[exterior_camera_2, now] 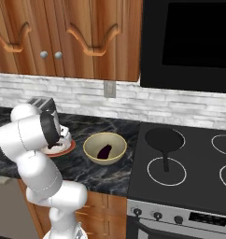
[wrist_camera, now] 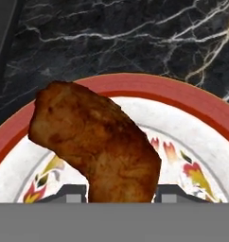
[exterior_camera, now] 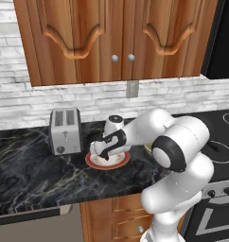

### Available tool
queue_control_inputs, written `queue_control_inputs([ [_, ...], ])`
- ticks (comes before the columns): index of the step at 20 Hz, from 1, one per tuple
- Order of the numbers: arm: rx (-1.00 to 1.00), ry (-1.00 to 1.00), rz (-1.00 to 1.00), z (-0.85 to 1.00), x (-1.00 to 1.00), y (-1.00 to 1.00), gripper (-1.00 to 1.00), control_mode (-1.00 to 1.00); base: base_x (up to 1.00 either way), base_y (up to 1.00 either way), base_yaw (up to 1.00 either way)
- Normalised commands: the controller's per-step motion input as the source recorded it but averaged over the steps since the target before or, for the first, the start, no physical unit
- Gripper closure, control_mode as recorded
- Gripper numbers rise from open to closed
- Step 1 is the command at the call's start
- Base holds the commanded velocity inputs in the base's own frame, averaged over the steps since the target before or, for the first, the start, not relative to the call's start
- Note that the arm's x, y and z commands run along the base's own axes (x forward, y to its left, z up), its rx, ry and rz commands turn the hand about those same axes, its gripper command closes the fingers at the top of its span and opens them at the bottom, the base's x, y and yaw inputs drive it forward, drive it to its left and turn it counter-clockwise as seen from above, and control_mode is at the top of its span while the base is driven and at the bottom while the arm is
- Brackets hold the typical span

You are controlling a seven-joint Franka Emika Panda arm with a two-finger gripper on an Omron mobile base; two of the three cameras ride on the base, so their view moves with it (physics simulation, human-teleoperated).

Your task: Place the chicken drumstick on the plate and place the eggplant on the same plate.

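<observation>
Even, soft light — rendered, slightly blurry.

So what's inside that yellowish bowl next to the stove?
The bowl holds the eggplant, one small dark purple piece lying on its bottom. The near wall hides a strip of the inside, so anything tucked low there cannot be seen.

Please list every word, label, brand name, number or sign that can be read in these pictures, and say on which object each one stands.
There is no readable text.
Toaster: a small dark mark on its front, no letters.
Stove control panel: a dark display strip, too small and blurred to read.
Plate: painted red, yellow and green decoration, no words.
Chicken drumstick, bowl and wall outlet: no markings.
</observation>
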Motion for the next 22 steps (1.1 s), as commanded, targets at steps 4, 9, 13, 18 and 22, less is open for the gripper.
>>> queue_control_inputs([
  [4,0.00,-0.08,0.00,0.48,-0.08,0.00,-1.00,-1.00,0.00,0.00,0.00],
  [9,0.00,-0.04,0.00,1.00,-0.11,-0.02,-1.00,-1.00,0.00,0.00,0.00],
  [13,-0.01,0.00,-0.02,0.89,-0.26,-0.67,-1.00,-1.00,0.00,0.00,0.00],
  [18,-0.05,0.00,0.00,0.42,-0.20,-1.00,-1.00,-1.00,0.00,0.00,0.00],
  [22,-0.07,0.05,-0.01,0.35,0.00,-1.00,-1.00,-1.00,0.00,0.00,0.00],
])
